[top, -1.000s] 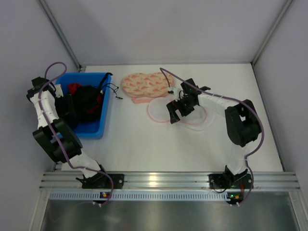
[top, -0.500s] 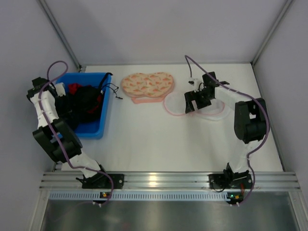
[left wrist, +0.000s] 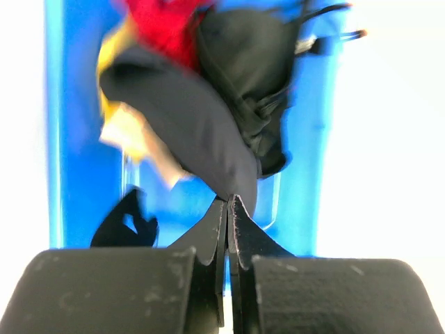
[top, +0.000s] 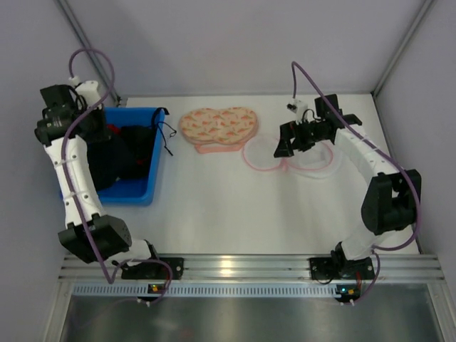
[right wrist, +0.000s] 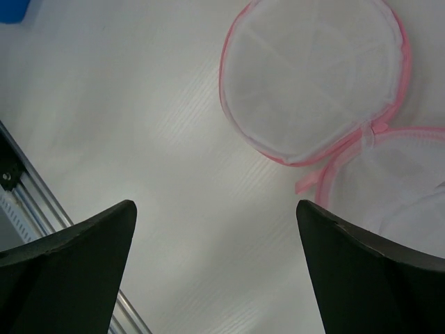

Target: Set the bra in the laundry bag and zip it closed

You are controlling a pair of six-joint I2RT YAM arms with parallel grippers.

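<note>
The bra [left wrist: 188, 122] is black fabric; one edge is pinched in my shut left gripper [left wrist: 228, 202] and it hangs over the blue bin [left wrist: 69, 139]. From above, that gripper [top: 98, 134] is raised over the bin's left side, with the bra [top: 128, 153] draped below it. The laundry bag [top: 265, 153], white mesh with a pink zip rim, lies unzipped in two round halves on the table. My right gripper [top: 292, 142] hovers over it, open and holding nothing. In the right wrist view the bag [right wrist: 313, 76] lies beyond the gripper [right wrist: 215, 205].
The blue bin [top: 153, 171] at the left also holds red [left wrist: 163, 28] and yellow cloth [left wrist: 115, 52] and a black cupped piece with straps [left wrist: 247, 69]. A peach-pink heart-shaped patterned piece [top: 219, 127] lies between bin and bag.
My left gripper shut on the black fabric and rose above the bin. The right arm swung right and back, and the bag shifted right along with it.
</note>
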